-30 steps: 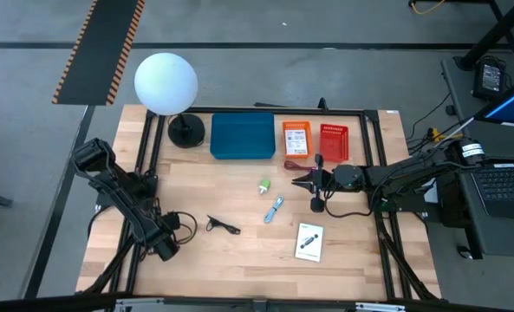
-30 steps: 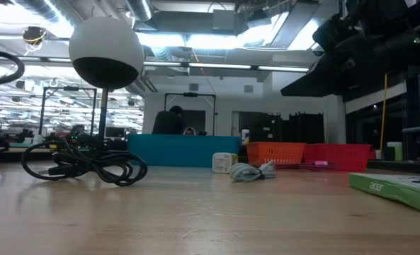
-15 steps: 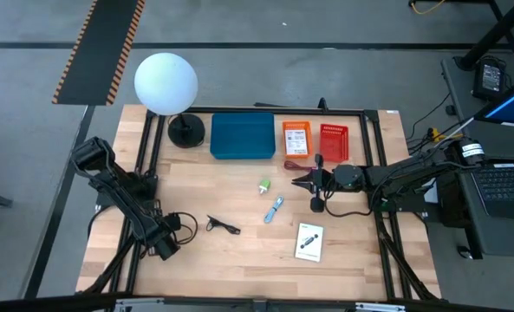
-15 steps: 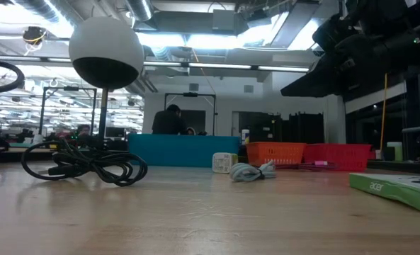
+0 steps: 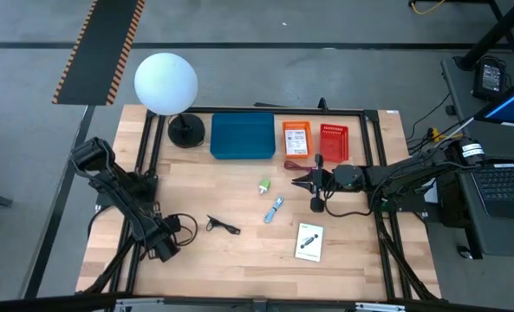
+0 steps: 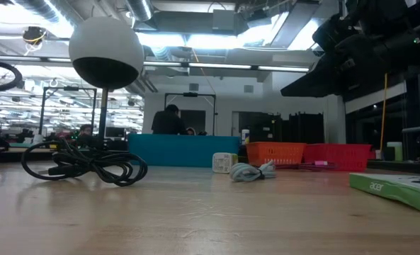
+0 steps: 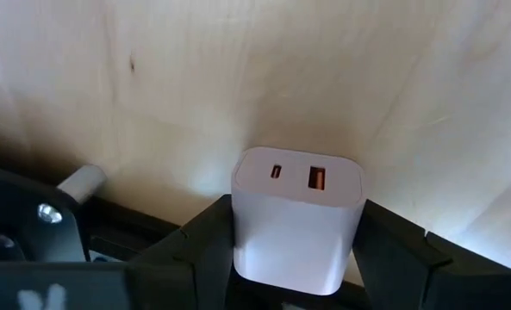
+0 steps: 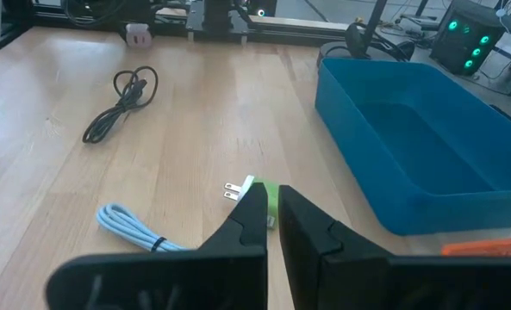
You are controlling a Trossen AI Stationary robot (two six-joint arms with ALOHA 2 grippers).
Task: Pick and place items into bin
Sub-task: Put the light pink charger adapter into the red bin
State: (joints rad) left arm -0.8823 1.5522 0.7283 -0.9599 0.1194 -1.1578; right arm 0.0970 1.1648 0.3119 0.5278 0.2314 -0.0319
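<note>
Left wrist view: a white charger block (image 7: 296, 220) sits between the left gripper (image 7: 294, 258) fingers, jaws closing around it. The arm reaches low at the table's (image 5: 239, 260) left edge. The right gripper (image 8: 272, 226) hangs clenched near the green lump (image 8: 264, 196).

white-and-green box (image 6: 397, 190), lying flat at the worktop's right edge in the low view: brand "acer" printed on its side. printed cards seen from above: wording too small to read.

Bin (image 5: 243, 136) behind plug (image 5: 263, 185), cable (image 5: 274, 210), card (image 5: 309, 242) nearest front
</note>
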